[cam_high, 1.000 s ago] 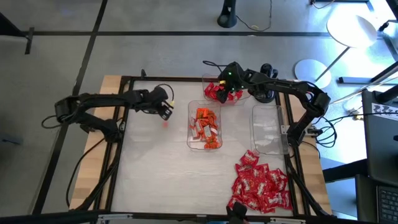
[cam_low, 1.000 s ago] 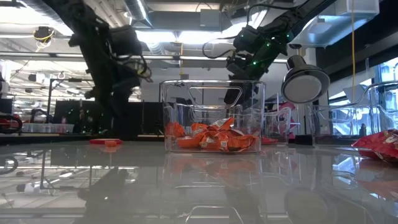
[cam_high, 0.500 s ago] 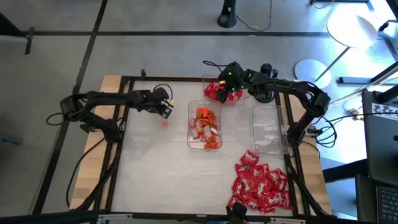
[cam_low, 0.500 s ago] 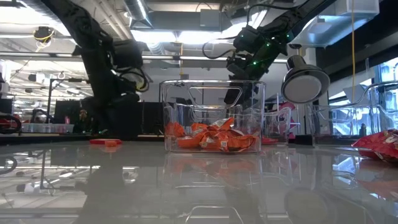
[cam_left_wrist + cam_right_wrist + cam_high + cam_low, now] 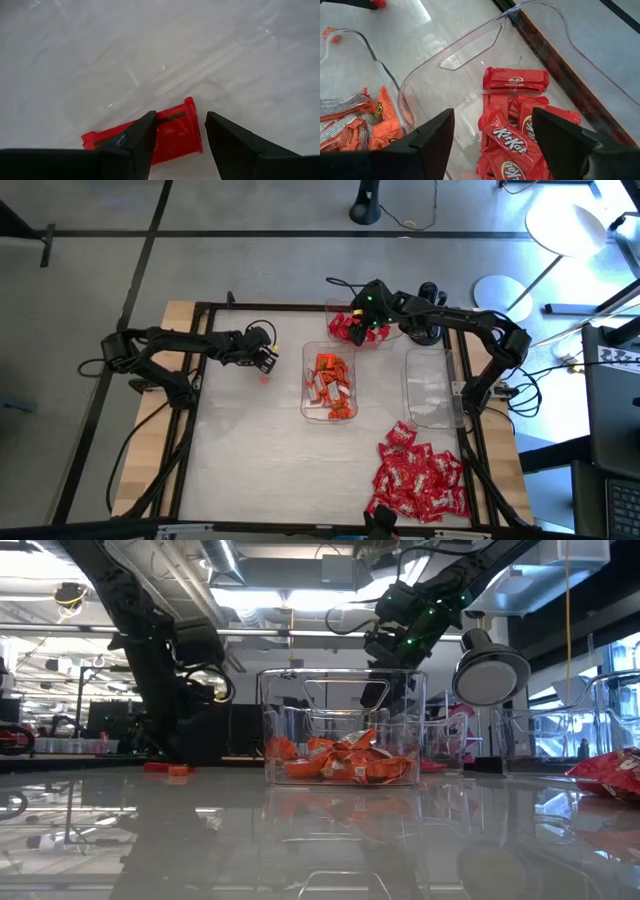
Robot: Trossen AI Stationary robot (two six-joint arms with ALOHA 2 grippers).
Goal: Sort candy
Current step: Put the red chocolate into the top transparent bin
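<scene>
A single flat red candy (image 5: pixel 170 137) lies on the white table (image 5: pixel 240 470), seen small under the left arm in the high view (image 5: pixel 265 377) and the low view (image 5: pixel 168 769). My left gripper (image 5: pixel 177 120) is open and hovers just above it, with only one end of it between the fingers, touching nothing. My right gripper (image 5: pixel 492 115) is open and holds nothing; it hangs over the far clear tray (image 5: pixel 470 45), which holds red candy with white marks (image 5: pixel 507 142). The middle tray (image 5: pixel 330 386) holds orange candy (image 5: pixel 345 765).
An empty clear tray (image 5: pixel 432 388) sits at the table's right. A large pile of red candy (image 5: pixel 420 480) lies at the near right corner. A black frame (image 5: pixel 190 430) rims the table. A lamp (image 5: pixel 490 675) stands behind the right side.
My left gripper has come down and a little toward the near edge, closing in on the single red candy from above. The candy has stayed where it was.
</scene>
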